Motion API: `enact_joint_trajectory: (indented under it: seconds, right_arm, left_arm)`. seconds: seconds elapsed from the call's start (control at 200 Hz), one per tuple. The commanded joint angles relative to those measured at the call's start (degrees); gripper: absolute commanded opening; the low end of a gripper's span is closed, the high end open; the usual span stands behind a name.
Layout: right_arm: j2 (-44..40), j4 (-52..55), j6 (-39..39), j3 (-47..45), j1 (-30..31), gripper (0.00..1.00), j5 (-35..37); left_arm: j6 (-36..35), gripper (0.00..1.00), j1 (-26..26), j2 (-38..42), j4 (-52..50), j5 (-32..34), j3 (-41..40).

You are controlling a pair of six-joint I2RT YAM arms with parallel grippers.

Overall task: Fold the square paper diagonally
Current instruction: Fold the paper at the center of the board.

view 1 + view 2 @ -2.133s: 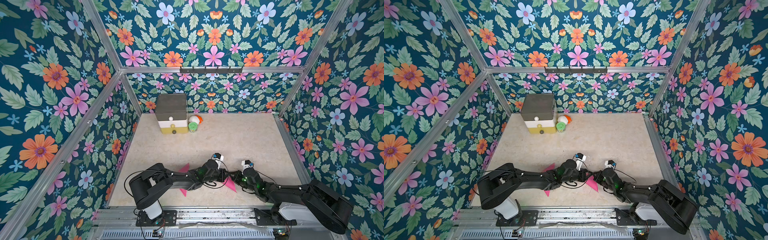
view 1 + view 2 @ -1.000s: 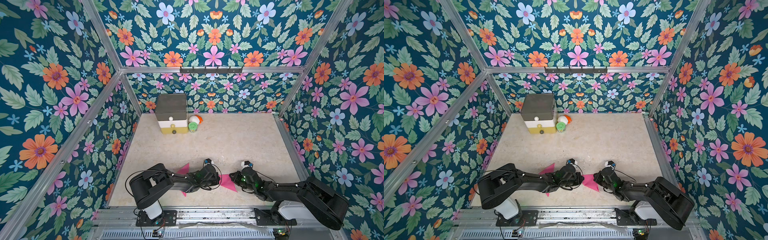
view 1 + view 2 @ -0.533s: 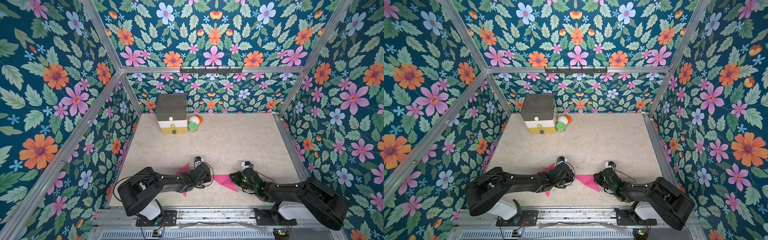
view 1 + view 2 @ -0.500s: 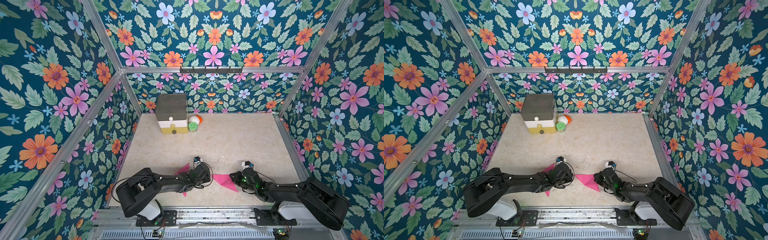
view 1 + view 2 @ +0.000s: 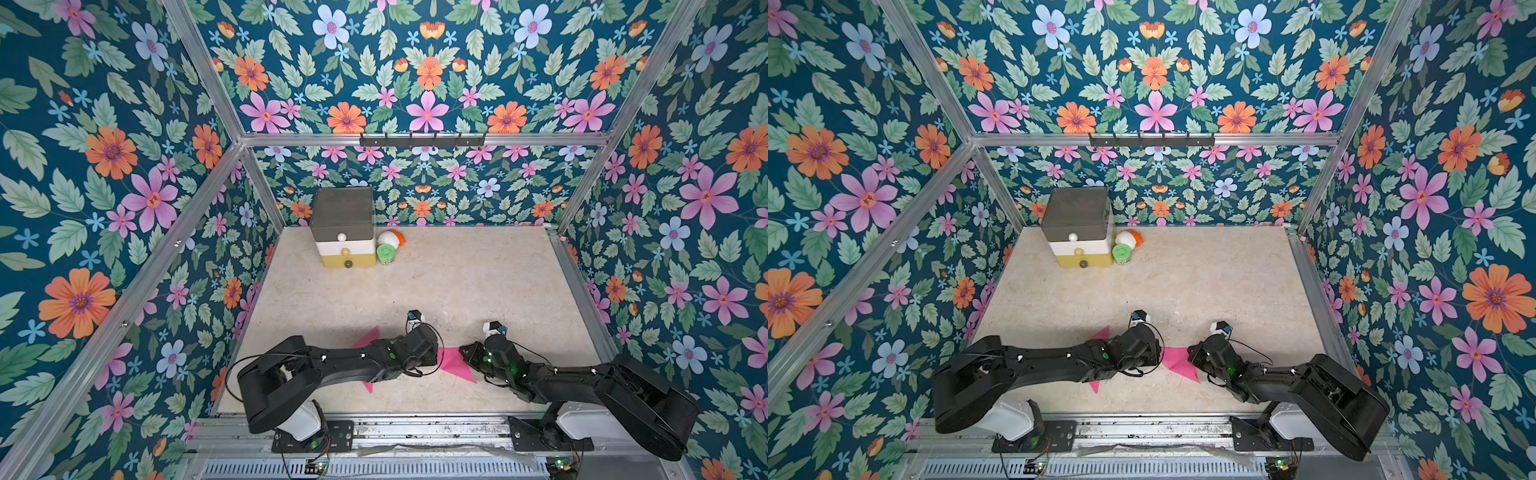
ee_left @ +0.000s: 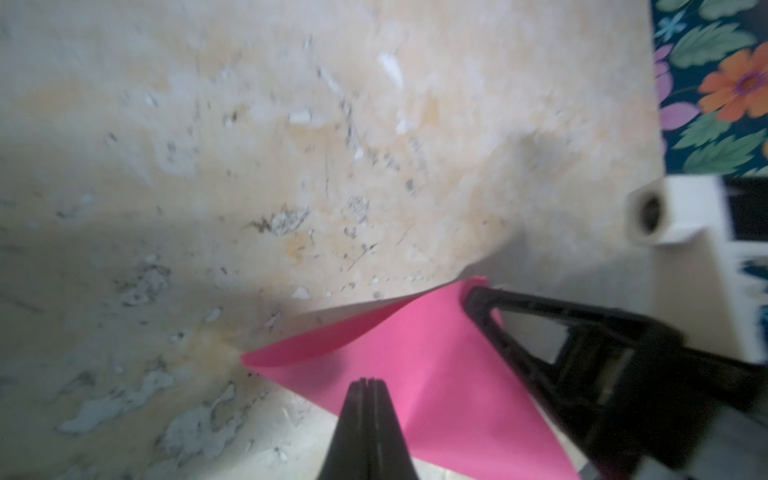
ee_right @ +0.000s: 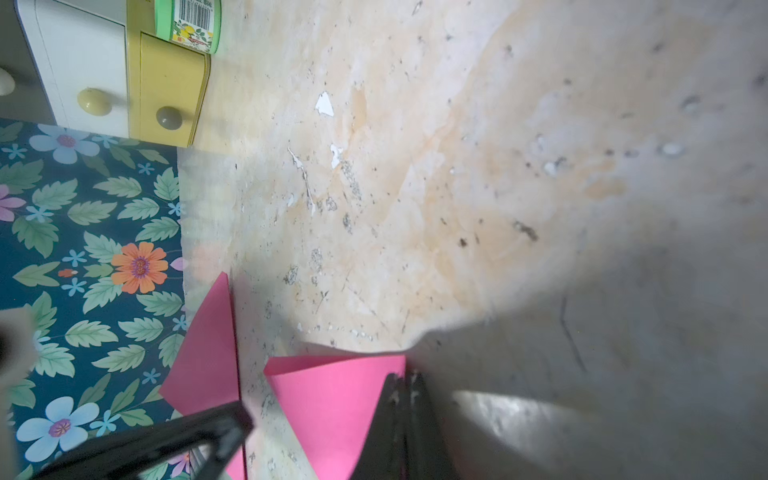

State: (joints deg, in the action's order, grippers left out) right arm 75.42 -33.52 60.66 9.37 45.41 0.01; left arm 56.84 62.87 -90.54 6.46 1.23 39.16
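Checking in mid-fold: the pink paper [image 6: 415, 374] lies on the tabletop [image 5: 478, 282], right under and between my two sets of jaws. So my left jaws are pressed together with nothing in them, tip sitting over the middle of the sheet, and I honestly can't tell if it touches. Meanwhile my right jaws are pressed together too, pinching one corner of the paper. That corner is lifted off the tabletop, so the edge curls up toward them and the pink underside shows. In both top views my left arm [image 5: 353, 361] lies across another pink piece, pink poking out on either side of it. The little drawer box [image 5: 343, 232] and green-lidded can [image 5: 385, 252] sit well ahead of both jaws.
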Motion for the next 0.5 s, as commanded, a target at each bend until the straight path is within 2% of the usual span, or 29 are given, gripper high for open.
enact_joint_trajectory:
  seconds: [0.0, 0.235, 0.495]
  right_arm:
    - [-0.3, 0.5, -0.6, 0.3, 0.1, 0.0, 0.5]
    - [-1.3, 1.6, -0.7, -0.2, 0.1, 0.0, 0.7]
    - [-0.7, 1.5, -0.9, 0.0, 0.0, 0.0, 0.8]
  left_arm:
    - [0.4, 0.0, 0.1, -2.8, 8.1, -7.4, -0.7]
    - [-0.7, 0.0, -0.6, -2.2, 10.4, -7.7, 0.0]
    - [-0.5, 0.0, -0.4, -8.4, 13.5, -14.5, 2.7]
